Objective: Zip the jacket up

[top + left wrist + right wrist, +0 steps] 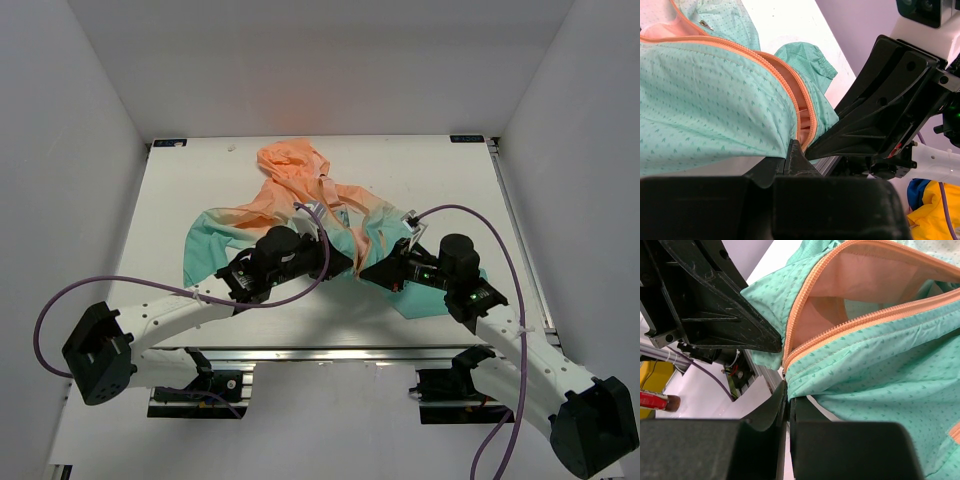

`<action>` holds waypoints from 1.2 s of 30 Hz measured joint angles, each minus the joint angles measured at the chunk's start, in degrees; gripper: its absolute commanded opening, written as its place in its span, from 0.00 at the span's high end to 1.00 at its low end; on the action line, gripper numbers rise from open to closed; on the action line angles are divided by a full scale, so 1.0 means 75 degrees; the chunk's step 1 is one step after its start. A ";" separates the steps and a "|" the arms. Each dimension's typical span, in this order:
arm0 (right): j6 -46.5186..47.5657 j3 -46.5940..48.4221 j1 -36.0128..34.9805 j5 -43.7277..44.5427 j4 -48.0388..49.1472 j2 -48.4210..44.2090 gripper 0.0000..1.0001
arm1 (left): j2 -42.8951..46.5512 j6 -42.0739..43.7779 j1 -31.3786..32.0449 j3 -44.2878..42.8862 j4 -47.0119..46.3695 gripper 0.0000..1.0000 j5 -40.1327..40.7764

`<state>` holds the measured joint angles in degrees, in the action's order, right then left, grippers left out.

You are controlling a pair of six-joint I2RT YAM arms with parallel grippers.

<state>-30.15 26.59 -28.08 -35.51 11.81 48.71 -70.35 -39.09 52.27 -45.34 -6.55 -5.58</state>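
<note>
Looking at the jacket: it lies rumpled on the tabletop, peach hood at the far side, teal hem toward the arm bases. The front zipper is undone. Its two orange tapes gape with peach lining showing between them, and they converge at the hem. I can't tell whether pin and slider are seated down there; I can't make out the slider in either wrist view.

Left gripper is closed tight, pinching hem fabric right at the foot of its zipper tape. Right gripper is likewise closed, with the hem edge on the other side of the opening nipped between its fingers. The two sit just beside each other at the bottom of the opening.

Handling call: thin windbreaker cloth, very light, limp, probably slick. I expect it to bunch and slide on the tabletop rather than resist, so the zip won't run unless the hem is held taut. I'd grip the stitched tape edge or the hem fold, not loose panel, since a single layer could slip out of a pinch. One gripper anchors the bottom. The other needs the pull tab, which is small and easy to miss.
</note>
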 measured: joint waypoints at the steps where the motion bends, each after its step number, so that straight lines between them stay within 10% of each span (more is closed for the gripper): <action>1: -0.0012 0.0000 0.0000 -0.0020 0.0000 0.0006 1.00 | 0.0000 0.0000 0.0000 0.0000 0.0000 1.00 0.0000; 36: -0.0064 -0.0003 0.0289 -0.0192 0.0044 -0.0294 1.00 | 0.0242 0.0006 -0.0012 0.0370 -0.0332 1.00 -0.0673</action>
<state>-30.63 26.57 -25.91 -36.95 12.14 46.50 -68.53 -39.05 52.18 -42.57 -9.04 -10.63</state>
